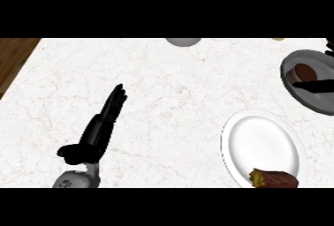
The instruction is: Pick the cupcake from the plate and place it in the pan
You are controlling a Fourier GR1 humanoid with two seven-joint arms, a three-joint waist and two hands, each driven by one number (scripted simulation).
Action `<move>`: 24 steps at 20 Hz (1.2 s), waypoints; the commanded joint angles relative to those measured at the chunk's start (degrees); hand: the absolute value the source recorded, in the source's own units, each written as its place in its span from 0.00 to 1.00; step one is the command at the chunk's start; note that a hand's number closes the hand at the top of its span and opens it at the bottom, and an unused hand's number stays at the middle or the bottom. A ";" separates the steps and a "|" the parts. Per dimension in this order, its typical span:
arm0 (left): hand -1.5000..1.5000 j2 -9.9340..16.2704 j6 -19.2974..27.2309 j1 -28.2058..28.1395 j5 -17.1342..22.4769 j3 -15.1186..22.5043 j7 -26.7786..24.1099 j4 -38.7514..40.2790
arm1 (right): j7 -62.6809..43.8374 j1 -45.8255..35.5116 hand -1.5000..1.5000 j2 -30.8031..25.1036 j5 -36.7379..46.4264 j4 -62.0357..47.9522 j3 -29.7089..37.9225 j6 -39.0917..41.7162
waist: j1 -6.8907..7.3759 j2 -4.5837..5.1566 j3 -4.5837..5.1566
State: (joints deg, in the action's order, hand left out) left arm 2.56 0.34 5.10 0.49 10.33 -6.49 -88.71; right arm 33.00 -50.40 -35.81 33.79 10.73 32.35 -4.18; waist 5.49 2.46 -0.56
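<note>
Head view looks steeply down onto counter [169,101].

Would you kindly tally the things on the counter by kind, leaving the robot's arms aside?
White plate: 1
Grey pan: 1
Brown food items: 2 (one at the plate's near edge, one in the pan)
Pale round object, cut off at the far edge: 1
Small yellowish object, cut off at the far edge: 1
Total: 6
</note>
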 commanded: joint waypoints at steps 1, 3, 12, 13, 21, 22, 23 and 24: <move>0.50 -0.66 0.92 0.11 -0.21 -0.27 0.07 0.44 | 3.43 -0.24 0.00 -1.36 -5.20 -0.71 5.06 3.47 | -1.17 -0.31 0.04; 0.50 0.28 0.19 -1.95 0.62 -0.63 0.11 -1.76 | 4.60 1.81 0.00 -4.99 -6.62 -1.76 6.53 8.12 | -1.13 -0.48 0.02; 0.50 0.99 -0.13 -1.37 0.32 -1.60 -0.76 0.46 | 7.39 6.02 0.00 -12.11 -10.72 -5.04 9.64 31.81 | -2.67 -0.71 0.03; 0.50 0.28 0.43 -2.39 0.65 -1.50 -0.73 -0.50 | 9.20 7.59 0.00 -12.07 -10.00 -4.52 8.87 32.58 | -2.25 -0.71 0.00; 0.50 0.41 0.51 -1.49 0.86 -1.98 0.62 -1.48 | 14.68 11.54 0.00 -13.02 -9.65 -1.18 7.36 38.59 | -2.79 -1.11 0.07; 0.50 -0.10 0.74 -3.16 0.19 -0.80 0.34 -1.39 | 15.44 12.76 0.00 -13.89 -9.95 -1.29 7.45 40.53 | -3.03 -1.20 0.05; 0.50 0.31 0.68 -3.53 0.55 -1.26 0.30 -3.04 | 18.12 15.46 0.00 -12.30 -9.36 -0.76 6.63 39.67 | -3.20 -1.38 0.06; 0.50 1.17 -0.62 -3.70 0.95 -1.24 0.20 -2.96 | 16.71 14.38 0.00 -13.14 -9.70 -0.66 6.85 39.62 | -2.83 -1.26 0.04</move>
State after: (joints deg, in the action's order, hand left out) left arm 3.02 0.79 2.35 0.83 9.16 -6.29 -90.70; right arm 42.21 -38.59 -48.38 24.13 9.55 39.62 27.87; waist 2.66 1.33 -0.53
